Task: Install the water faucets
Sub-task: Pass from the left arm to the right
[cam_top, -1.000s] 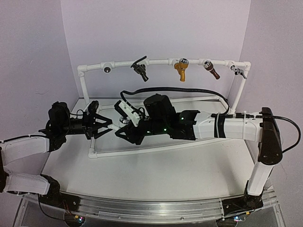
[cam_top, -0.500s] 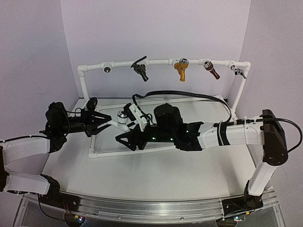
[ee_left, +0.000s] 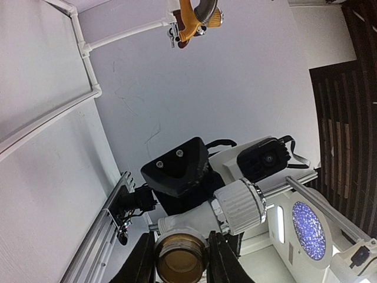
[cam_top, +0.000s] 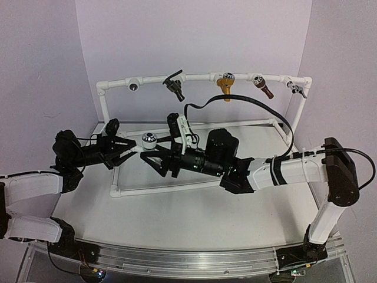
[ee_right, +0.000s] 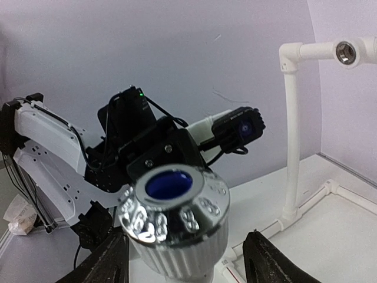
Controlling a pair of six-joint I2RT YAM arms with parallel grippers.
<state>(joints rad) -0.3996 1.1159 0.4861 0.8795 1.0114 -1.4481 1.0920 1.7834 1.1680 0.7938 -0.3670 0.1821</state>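
The white tap [cam_top: 148,140] is in the air above the table [cam_top: 194,212], left of centre and in front of the pipe frame [cam_top: 194,76], its round chrome knob pointing up and toward the right arm. The left gripper [cam_top: 133,151] holds it by the other end: in the left wrist view its 2 fingers [ee_left: 143,262] press on either side of the brass threaded collar, closed part-way on that collar, with the white body and ribbed knob rising beyond them. The right gripper [cam_top: 151,165] sits with its jaws open around the knob, not yet gripping it. In the right wrist view the knob, with a blue centre, stands between the 2 fingers; a clear gap shows at the right finger, and at the left finger contact cannot be told. The black tap [cam_top: 174,86] hangs on the frame's top bar, its thin lever tilted up to the right. To its left on the bar is an open fitting [cam_top: 134,86]; to its right, in order, hang a gold tap [cam_top: 225,86], a brown tap [cam_top: 263,86] and a small grey tap [cam_top: 297,88] near the right corner. The white tap is well apart from the bar and below the open fitting.
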